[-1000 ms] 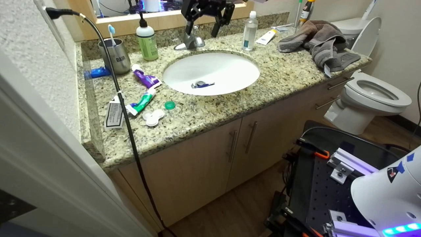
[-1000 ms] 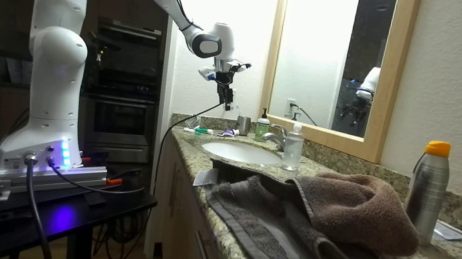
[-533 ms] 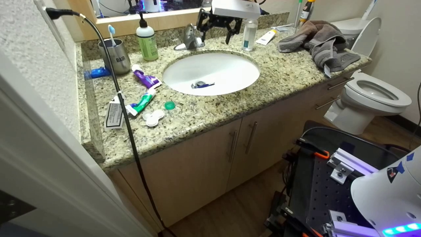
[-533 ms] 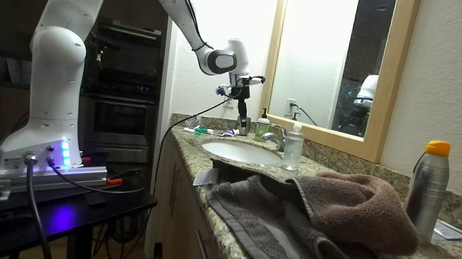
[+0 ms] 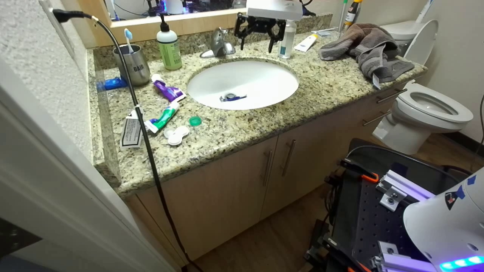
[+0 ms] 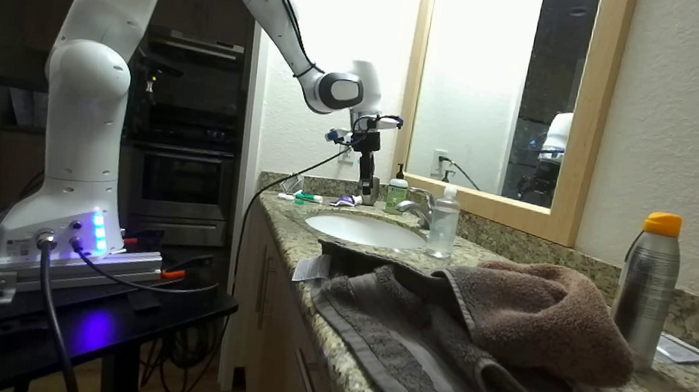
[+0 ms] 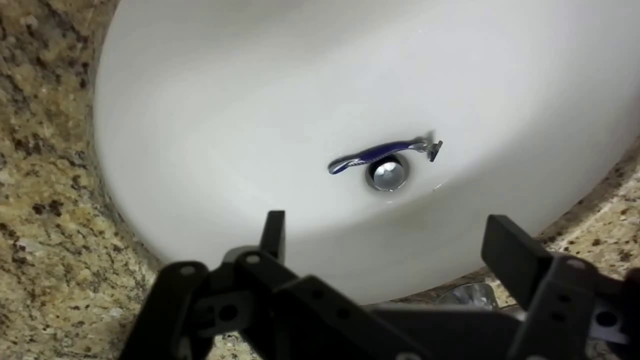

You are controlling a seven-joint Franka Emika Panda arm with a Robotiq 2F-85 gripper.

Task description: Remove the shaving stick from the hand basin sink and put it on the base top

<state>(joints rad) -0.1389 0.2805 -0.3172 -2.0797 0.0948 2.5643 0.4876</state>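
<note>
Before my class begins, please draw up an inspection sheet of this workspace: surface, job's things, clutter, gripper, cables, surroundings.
Surface: speckled granite countertop surrounds the white basin.
Job's things: blue razor lies in the basin at the edge of the drain.
Clutter: steel cup, purple tube, green tube, soap bottle, towel, among others.
Gripper: open, holding nothing, clear of the razor.
Cables: black cable hangs from the wall plug down past the countertop.
Surroundings: framed mirror, toilet.

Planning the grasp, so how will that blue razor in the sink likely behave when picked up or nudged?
The razor is probably light, being so slim. It may slide if nudged, as the basin beneath looks smooth and curved. The crosswise head probably limits rolling.
</note>
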